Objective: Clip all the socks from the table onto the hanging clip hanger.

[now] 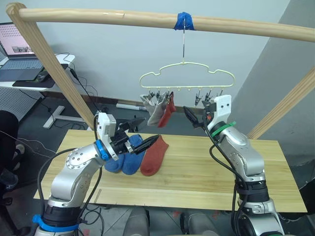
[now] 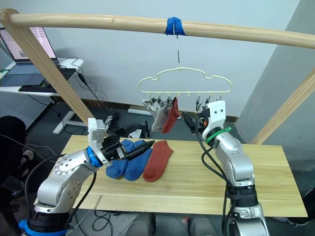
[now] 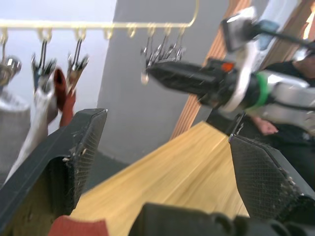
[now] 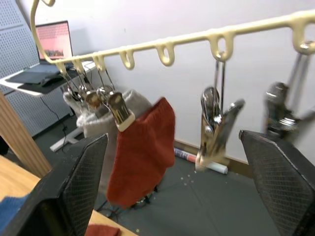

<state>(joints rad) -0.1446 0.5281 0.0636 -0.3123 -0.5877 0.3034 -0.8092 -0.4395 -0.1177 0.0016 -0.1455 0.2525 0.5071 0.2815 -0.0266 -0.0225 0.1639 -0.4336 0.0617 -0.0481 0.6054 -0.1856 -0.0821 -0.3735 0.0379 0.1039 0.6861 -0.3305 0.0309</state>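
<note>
Left gripper (image 1: 147, 142): black fingers spread, empty, held level high above the two soft blue ankle socks (image 1: 123, 158) and the rust-red ankle sock (image 1: 154, 156) lying on the light wood plank table (image 1: 197, 172), likely poised to pick one.
Pale-yellow cloud-shaped wire clip hanger (image 1: 187, 74): above both grippers; grey socks (image 1: 153, 109) and a rust-red sock (image 1: 167, 112) already clipped.
Right gripper (image 1: 194, 118): fingers spread, empty, raised just below the free grey metal clips (image 4: 216, 125), probably to open one.

I've got open light-wood plank tabletop (image 1: 211, 169) across my right half, nothing lying there. On the pale-yellow wire clip hanger (image 1: 187, 78), hanging grey and rust-red socks (image 1: 160, 109) crowd the left clips; my right gripper (image 1: 195, 118) sits just under the right ones.
</note>
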